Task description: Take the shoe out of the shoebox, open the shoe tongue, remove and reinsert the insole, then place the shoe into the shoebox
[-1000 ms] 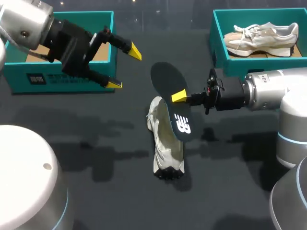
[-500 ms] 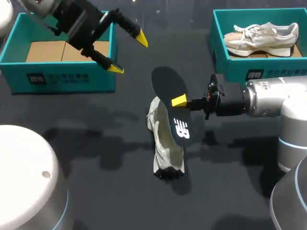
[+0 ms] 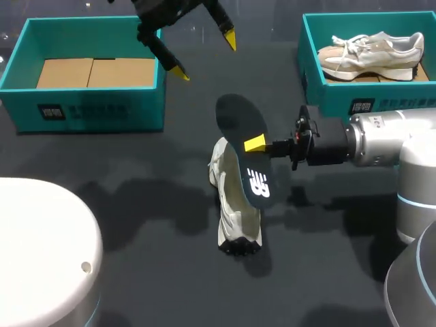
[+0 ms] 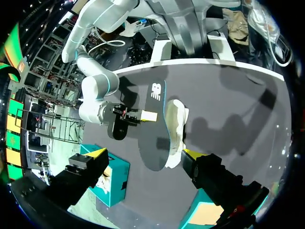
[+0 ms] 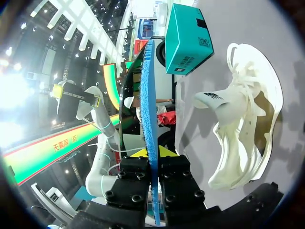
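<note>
Since shoe (image 3: pixel 235 204) lies at frame centre, outside empty shoebox (image 3: pixel 88 112) at upper left, and insole (image 3: pixel 240 119) is out, clamped in right gripper (image 3: pixel 255 143), first steps seem done. Left gripper (image 3: pixel 204 56) at top, spread wide, holding nothing. Remaining: reinsert insole, box shoe.

Dark insole (image 3: pixel 235 116) in right end effector (image 3: pixel 255 144), above white shoe (image 3: pixel 231 204)

The middle of the dark table (image 3: pixel 136 204) is taken up by the white mesh sneaker (image 3: pixel 235 211). Access to it from above is barred by the black foam insole (image 3: pixel 244 136), clamped over it by the right gripper (image 3: pixel 253 143). Bare tabletop is found between the sneaker and the teal cardboard shoebox (image 3: pixel 88 112). The left gripper (image 3: pixel 206 56) is held high beside that box, fingers spread.
</note>
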`<state>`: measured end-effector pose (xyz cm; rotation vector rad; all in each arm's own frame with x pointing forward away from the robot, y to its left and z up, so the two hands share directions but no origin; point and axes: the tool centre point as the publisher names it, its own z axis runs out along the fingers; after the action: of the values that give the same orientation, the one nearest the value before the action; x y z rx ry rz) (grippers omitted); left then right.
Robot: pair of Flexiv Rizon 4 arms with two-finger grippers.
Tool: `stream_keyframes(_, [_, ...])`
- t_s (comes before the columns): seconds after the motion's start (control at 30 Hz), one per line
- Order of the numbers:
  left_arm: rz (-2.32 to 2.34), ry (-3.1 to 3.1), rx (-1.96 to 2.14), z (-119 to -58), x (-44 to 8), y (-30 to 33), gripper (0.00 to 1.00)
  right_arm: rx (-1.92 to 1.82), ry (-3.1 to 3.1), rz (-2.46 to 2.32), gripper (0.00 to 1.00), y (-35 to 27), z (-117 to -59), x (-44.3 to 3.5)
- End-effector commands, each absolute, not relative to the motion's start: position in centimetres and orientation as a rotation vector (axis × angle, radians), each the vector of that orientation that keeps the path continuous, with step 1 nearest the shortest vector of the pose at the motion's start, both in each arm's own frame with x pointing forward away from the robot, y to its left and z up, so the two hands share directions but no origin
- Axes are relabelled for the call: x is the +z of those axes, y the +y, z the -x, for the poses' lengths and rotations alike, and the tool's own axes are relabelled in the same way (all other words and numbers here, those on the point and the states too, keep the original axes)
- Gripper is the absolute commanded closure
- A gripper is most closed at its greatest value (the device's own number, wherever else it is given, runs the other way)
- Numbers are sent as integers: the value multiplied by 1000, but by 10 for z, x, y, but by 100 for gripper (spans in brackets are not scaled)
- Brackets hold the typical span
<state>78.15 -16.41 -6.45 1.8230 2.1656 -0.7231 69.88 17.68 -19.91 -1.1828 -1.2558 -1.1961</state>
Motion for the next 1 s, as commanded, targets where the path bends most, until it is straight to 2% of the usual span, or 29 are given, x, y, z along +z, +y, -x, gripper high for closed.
stream_keyframes(0.03, [-2119,2378,-317,-786,-68,-180,0,-1195,-1257,1186,100,178,-698,-199])
stream_keyframes(0.7, [-2137,2489,-16,-787,-84,-207,0,-1195,-1257,1186,100,178,-698,-199])
stream_keyframes(1.0, [-2033,2522,-83,-791,-86,-211,0,-1195,-1257,1186,100,178,-698,-199])
